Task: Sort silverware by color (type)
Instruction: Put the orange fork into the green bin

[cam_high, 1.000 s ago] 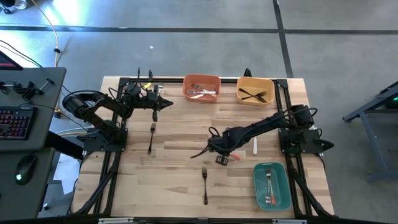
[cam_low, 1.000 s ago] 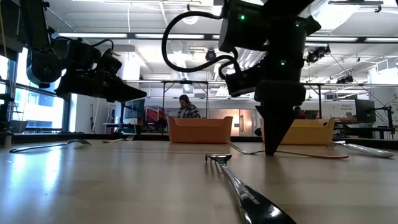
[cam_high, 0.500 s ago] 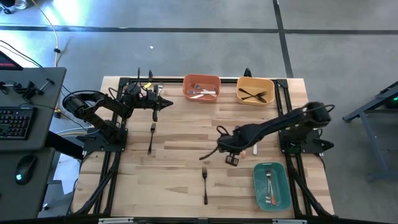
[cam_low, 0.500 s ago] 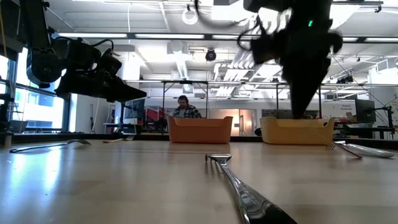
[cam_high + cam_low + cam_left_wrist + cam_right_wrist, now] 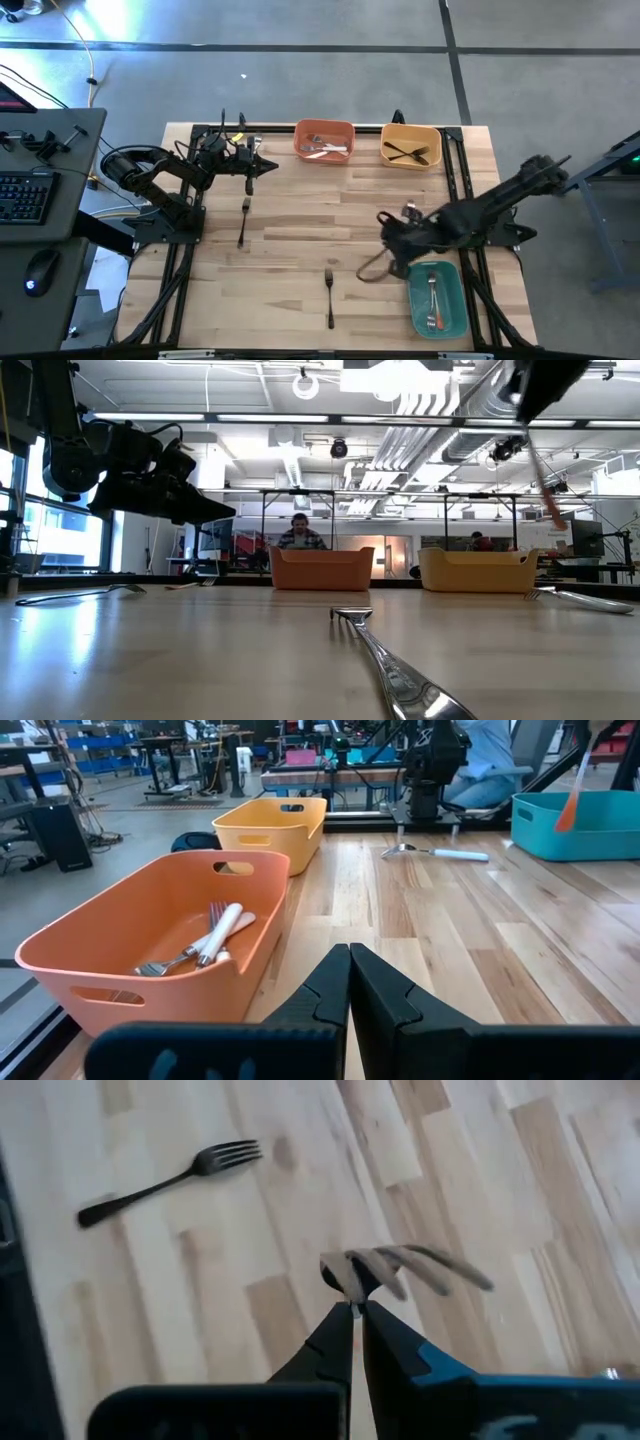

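The wooden table (image 5: 290, 290) carries three plastic bins: a teal bin (image 5: 437, 299) near the right arm's base with red-orange-handled forks (image 5: 432, 302) lying in it, an orange bin (image 5: 324, 140) at the far edge holding white-handled forks (image 5: 326, 149), and a yellow bin (image 5: 411, 146) beside it holding black-handled forks (image 5: 407, 153). The right gripper (image 5: 387, 246) hangs above the table just beside the teal bin, its jaws pinched tight on a red-orange-handled fork (image 5: 405, 1267), which dangles from the fingertips. The left gripper (image 5: 272, 166) waits near the far left of the table, jaws closed on nothing. Two black-handled forks remain loose on the wood: one (image 5: 243, 220) below the left gripper, another (image 5: 329, 295) near the front edge. A white-handled fork (image 5: 435, 853) lies near the right arm's base.
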You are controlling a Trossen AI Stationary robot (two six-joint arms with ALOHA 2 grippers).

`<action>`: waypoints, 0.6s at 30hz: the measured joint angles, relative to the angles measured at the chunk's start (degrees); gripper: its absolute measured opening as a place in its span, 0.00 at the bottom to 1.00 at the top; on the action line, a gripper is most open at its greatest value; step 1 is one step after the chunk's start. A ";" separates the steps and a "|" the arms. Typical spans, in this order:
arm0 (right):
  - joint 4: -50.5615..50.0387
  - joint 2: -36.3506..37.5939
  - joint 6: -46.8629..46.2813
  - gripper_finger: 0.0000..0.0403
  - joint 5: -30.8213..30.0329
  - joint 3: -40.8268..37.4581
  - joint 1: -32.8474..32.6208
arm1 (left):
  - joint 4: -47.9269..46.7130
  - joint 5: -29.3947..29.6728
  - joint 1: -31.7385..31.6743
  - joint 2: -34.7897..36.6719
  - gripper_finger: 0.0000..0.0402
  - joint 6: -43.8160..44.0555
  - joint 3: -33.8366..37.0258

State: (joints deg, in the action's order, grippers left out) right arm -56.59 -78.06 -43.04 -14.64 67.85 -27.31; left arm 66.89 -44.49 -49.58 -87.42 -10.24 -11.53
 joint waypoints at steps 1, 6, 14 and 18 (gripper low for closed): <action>-0.63 0.88 -1.24 0.00 -0.56 0.00 -1.41 | -0.09 0.00 0.00 0.00 0.00 0.00 0.00; -5.41 4.84 -11.99 0.00 -1.38 0.00 -9.19 | -0.07 0.03 0.00 0.00 0.00 0.05 0.00; -7.42 8.02 -40.43 0.00 5.64 0.00 -23.94 | -0.11 0.04 0.00 0.01 0.00 0.07 0.00; -3.54 6.96 -53.79 0.00 7.71 -2.91 -28.61 | -0.13 0.04 0.00 0.00 0.00 0.09 0.00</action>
State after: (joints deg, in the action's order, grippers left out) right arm -60.13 -71.09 -96.82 -6.94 64.95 -55.92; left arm 66.76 -44.45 -49.58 -87.42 -10.15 -11.53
